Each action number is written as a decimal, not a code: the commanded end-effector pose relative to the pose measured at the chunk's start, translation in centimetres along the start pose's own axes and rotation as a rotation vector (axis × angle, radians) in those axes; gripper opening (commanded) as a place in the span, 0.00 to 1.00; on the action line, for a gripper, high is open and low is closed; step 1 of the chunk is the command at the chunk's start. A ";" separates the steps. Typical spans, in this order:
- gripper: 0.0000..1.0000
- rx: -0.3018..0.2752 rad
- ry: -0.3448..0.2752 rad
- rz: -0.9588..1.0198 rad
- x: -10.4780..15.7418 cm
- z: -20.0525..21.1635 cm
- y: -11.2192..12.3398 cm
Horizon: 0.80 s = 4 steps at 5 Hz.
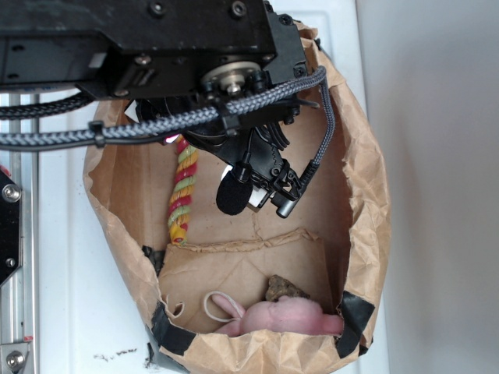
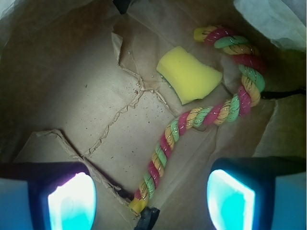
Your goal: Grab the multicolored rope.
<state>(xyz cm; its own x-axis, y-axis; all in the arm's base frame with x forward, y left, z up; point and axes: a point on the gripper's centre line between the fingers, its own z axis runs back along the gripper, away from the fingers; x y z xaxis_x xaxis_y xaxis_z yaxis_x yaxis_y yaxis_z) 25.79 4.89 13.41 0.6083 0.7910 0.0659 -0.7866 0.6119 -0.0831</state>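
The multicolored rope, twisted in red, yellow and light green, lies curved on the brown paper floor of a bag; its yellow-tipped end sits low in the wrist view, between my two fingers. In the exterior view one stretch of the rope shows left of the arm. My gripper is open, hanging above the rope's end with nothing held. Its glowing pads stand wide apart. From outside, the gripper is inside the bag's mouth, mostly hidden by the arm.
A yellow sponge block lies beside the rope's curve. The brown paper bag walls everything in. A pink plush toy and a brown lump rest at the bag's near end. Black tape marks the paper by the rope's tip.
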 end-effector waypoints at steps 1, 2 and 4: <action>1.00 -0.024 -0.024 0.005 0.8 0.8 0.6; 1.00 -0.010 -0.022 0.086 2.1 -1.3 1.5; 1.00 -0.082 -0.153 0.316 3.1 -4.1 1.9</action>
<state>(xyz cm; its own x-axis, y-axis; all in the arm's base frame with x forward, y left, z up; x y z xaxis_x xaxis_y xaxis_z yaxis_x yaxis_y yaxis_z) 26.77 7.30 8.13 0.3251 0.9349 0.1422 -0.9239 0.3461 -0.1631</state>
